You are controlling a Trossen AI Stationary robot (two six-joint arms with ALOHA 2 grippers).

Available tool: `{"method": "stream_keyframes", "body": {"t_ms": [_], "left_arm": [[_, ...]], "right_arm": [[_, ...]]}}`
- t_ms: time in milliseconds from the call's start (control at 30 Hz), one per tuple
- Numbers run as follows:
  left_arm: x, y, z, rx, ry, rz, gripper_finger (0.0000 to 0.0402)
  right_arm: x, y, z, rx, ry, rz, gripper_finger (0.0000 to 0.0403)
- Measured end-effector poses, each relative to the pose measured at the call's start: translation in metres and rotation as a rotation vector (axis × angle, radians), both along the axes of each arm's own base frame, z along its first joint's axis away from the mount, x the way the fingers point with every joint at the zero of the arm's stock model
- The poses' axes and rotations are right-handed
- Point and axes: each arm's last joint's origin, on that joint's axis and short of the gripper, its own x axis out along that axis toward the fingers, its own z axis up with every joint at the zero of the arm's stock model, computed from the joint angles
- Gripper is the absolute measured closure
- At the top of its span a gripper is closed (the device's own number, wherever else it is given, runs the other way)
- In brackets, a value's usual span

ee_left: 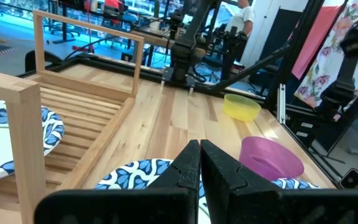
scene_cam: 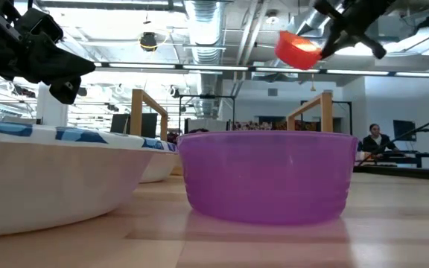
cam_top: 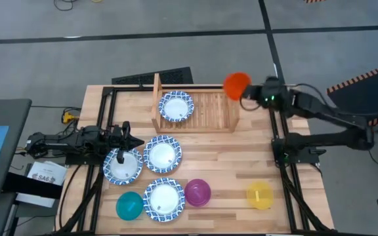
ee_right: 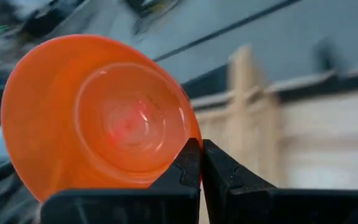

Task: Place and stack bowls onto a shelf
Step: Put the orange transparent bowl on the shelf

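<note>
My right gripper (cam_top: 249, 93) is high over the table's far right, beside the wooden shelf's (cam_top: 209, 111) right board, shut on the orange bowl (cam_top: 236, 84). One white bowl with a blue rim (cam_top: 176, 106) rests on the shelf's slats at the left. Three more white bowls (cam_top: 162, 155) sit on the table, along with the teal (cam_top: 129, 205), purple (cam_top: 197, 192) and yellow (cam_top: 260, 195) bowls. My left gripper (cam_top: 128, 134) waits shut at the left, level above the leftmost white bowl (cam_top: 123, 165). My right gripper pinches the orange bowl's rim (ee_right: 187, 142) between its two fingertips (ee_right: 216, 163). The bowl is lifted clear of table and shelf, tipped on its side (scene_cam: 298, 50), with its hollow turned toward the wrist.
A black metal frame (cam_top: 281, 141) runs along the table's left and right sides. A dark keyboard-like object (cam_top: 153, 77) lies behind the shelf. The shelf's right half (cam_top: 216, 108) is bare slats. Bare wood lies between the purple and yellow bowls.
</note>
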Motion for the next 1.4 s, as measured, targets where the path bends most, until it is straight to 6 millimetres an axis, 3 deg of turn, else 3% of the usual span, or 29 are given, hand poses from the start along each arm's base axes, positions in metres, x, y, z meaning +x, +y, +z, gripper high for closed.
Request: {"method": "stream_keyframes", "body": {"t_ms": [200, 433, 767, 1167, 1400], "left_arm": [[0.000, 0.000, 0.000, 0.000, 0.000, 0.000, 0.0401], [0.000, 0.000, 0.000, 0.000, 0.000, 0.000, 0.0401], [0.000, 0.000, 0.000, 0.000, 0.000, 0.000, 0.0401], [0.000, 0.000, 0.000, 0.000, 0.000, 0.000, 0.0401], [0.000, 0.000, 0.000, 0.000, 0.000, 0.000, 0.0401]], "right_arm": [[-0.028, -0.036, 0.000, 0.066, 0.248, -0.258, 0.0381], [-0.044, -0.066, -0.038, 0.307, 0.493, -0.314, 0.0381], [-0.019, -0.099, -0.118, 0.542, 0.484, -0.025, 0.0381], [0.022, -0.101, -0.140, 0.524, 0.373, 0.163, 0.0381], [0.035, -0.096, -0.130, 0.483, 0.249, 0.221, 0.0381]]}}
